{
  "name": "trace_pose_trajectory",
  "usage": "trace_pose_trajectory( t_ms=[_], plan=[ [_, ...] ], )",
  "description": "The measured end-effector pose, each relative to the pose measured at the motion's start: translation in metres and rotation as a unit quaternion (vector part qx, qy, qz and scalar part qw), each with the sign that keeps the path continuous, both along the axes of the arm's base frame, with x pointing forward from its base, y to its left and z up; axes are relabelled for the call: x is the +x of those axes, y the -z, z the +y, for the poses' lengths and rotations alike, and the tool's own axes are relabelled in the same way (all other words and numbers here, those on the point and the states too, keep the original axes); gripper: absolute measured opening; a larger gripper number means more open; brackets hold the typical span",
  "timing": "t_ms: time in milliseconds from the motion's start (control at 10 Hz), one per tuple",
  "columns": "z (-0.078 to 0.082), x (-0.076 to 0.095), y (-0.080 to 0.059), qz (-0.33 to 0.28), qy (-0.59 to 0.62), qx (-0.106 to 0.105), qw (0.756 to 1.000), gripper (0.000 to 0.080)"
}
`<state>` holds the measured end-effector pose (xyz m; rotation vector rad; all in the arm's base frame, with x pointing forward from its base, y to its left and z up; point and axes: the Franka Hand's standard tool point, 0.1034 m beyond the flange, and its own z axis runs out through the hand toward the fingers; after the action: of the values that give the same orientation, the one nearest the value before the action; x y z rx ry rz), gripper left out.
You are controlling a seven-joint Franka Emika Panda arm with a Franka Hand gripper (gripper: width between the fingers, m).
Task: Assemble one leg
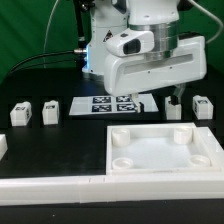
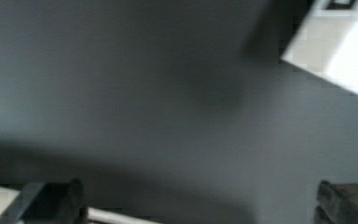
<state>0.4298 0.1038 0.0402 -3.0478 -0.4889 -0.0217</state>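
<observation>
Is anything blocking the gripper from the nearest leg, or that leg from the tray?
Nothing visible. The open gripper hangs by the nearest leg, and only bare black table lies between that leg and the tray.

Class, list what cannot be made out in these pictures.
Exterior view: the arm hides part of the marker board.
Exterior view's left edge cuts off a white part.
Exterior view: tag on the leg too small to read.
Wrist view: blur; an edge cuts off a white object.

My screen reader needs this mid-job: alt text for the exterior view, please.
The arm's gripper hangs close over a leg beside the white tray. The marker board lies mid-table, another leg at the exterior view's left.
</observation>
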Motion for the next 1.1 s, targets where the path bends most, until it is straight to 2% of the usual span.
trace_pose_trajectory(
  t_ms=[400, 500, 600, 900, 1000, 1100],
  plan=[
    [0.065, -0.013, -0.003, 0.003, 0.038, 0.005, 0.999, 0.0649],
    [0.075, -0.013, -0.004, 0.001, 0.032, 0.006, 0.999, 0.0649],
    [0.079, -0.013, -0.005, -0.001, 0.027, 0.007, 1.0, 0.0649],
    [0.077, -0.014, -0.004, 0.014, 0.024, 0.0, 1.0, 0.0649],
    [0.069, -0.022, -0.003, 0.062, 0.023, -0.021, 0.998, 0.0649],
    [0.063, -0.023, -0.006, 0.108, 0.031, -0.041, 0.993, 0.0649]
  ],
)
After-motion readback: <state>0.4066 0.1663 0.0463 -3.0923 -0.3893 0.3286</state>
